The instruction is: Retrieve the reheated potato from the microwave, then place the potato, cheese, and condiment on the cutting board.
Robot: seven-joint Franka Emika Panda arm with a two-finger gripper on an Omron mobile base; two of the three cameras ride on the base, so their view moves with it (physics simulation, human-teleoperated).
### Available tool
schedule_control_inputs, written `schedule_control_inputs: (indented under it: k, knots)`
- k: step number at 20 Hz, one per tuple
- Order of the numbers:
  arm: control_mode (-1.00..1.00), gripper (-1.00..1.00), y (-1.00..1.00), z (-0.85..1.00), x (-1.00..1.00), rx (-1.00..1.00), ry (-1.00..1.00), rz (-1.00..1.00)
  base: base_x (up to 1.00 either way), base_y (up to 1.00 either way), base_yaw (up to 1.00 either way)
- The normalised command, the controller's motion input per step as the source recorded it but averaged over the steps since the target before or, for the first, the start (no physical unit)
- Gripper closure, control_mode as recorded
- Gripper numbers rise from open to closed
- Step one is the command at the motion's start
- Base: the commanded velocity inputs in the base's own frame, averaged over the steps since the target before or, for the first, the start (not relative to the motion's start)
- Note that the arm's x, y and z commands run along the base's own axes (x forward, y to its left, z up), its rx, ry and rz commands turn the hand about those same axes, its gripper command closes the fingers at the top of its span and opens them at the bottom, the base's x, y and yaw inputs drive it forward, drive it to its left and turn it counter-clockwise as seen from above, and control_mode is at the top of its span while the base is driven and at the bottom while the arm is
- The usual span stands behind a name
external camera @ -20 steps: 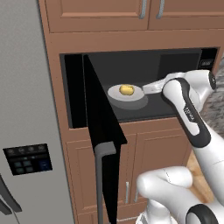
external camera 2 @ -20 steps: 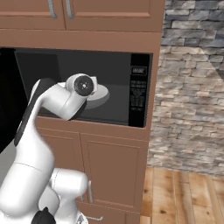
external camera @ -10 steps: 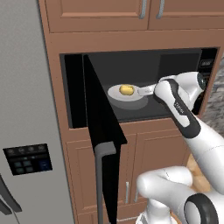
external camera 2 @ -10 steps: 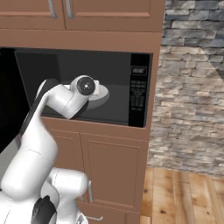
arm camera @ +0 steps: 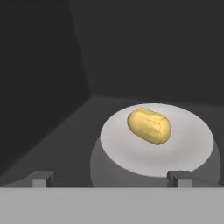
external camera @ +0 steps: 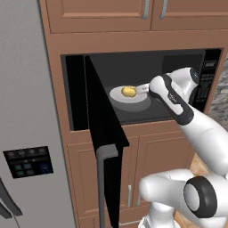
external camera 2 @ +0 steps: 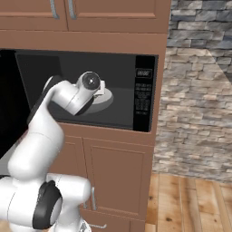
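Reaching into the microwave point(external camera: 209, 80), open claw point(arm camera: 109, 177) near potato point(arm camera: 148, 125)

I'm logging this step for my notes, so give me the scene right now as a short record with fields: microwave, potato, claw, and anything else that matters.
microwave: built-in microwave, door swung wide open
potato: potato lying on the white plate inside the microwave, not yet grasped
claw: claw open, inside the microwave, short of the potato, fingertips at the plate's near edge
arm: reaches into the microwave from the right in the left base view
surroundings: wooden cabinets below, stone wall to the right
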Motion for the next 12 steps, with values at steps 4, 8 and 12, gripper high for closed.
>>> schedule_control_inputs:
  k: [4,8,12]
  knots:
    - [-1.00,-1.00,-0.06,-0.03,0.25,-0.01,0.12,0.00,0.00,0.00,0.00]
    - [-1.00,-1.00,-0.11,-0.15,0.12,0.00,0.04,0.00,0.00,0.00,0.00]
    - [-1.00,-1.00,-0.03,-0.31,0.06,0.00,0.00,0.00,0.00,0.00,0.00]
